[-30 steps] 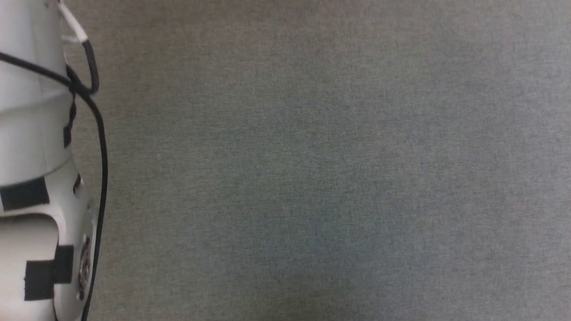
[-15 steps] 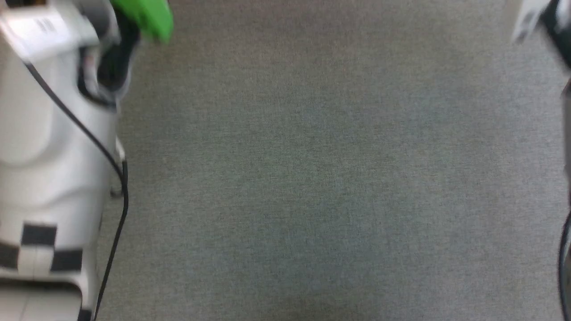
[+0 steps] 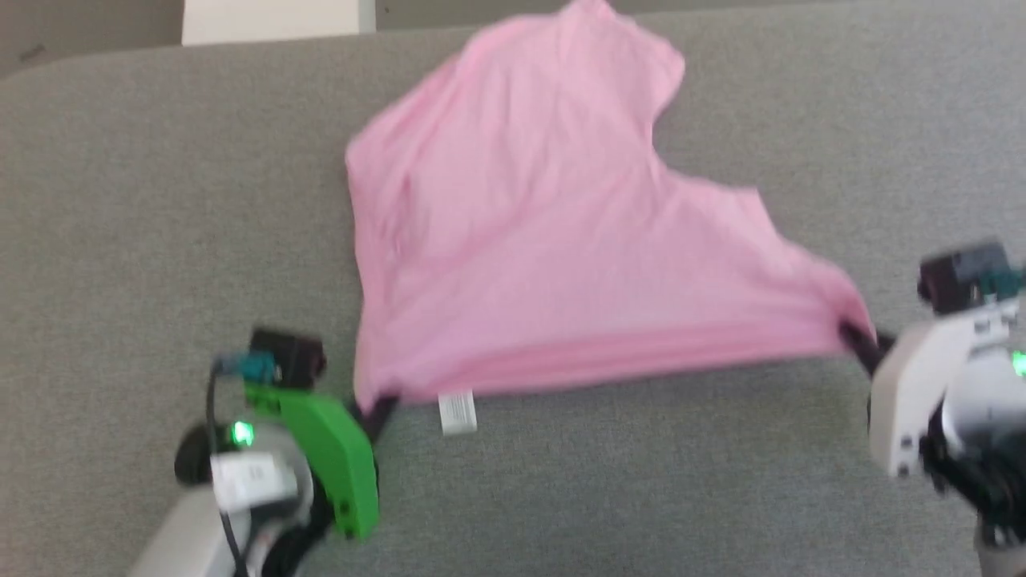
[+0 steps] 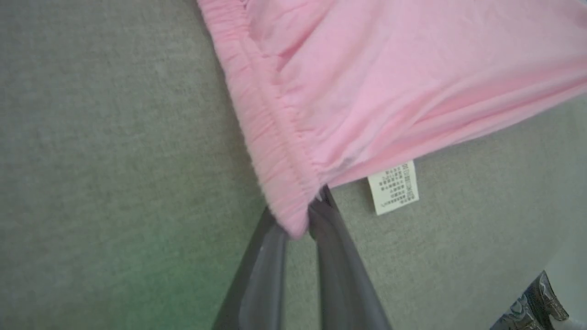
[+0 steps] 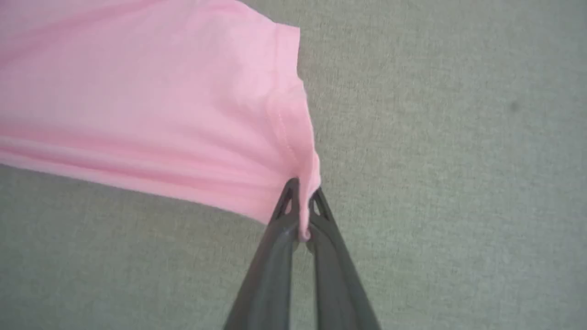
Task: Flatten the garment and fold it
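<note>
The light-pink shorts (image 3: 529, 240) are stretched across the grey table (image 3: 160, 200), their near edge pulled taut between my two grippers. My left gripper (image 3: 375, 409) is shut on the corner with the gathered waistband (image 4: 270, 133), and a small white label (image 3: 458, 412) hangs just to its right. The left wrist view shows the dark fingers (image 4: 330, 256) pinching that corner beside the label (image 4: 393, 187). My right gripper (image 3: 851, 336) is shut on the opposite hemmed corner (image 5: 298, 156), the cloth clamped between its fingertips (image 5: 300, 211). The far part of the shorts rises towards the table's back edge.
A white object (image 3: 268, 20) stands beyond the table's far edge at the upper left. Bare grey table cloth (image 3: 601, 481) stretches in front of the shorts and to both sides. A shiny dark-and-silver crinkled thing shows at the lower right of the left wrist view.
The head camera has swung: earlier it showed bare grey cloth and my pale left forearm, now the pink shorts and both grippers holding them are in view.
</note>
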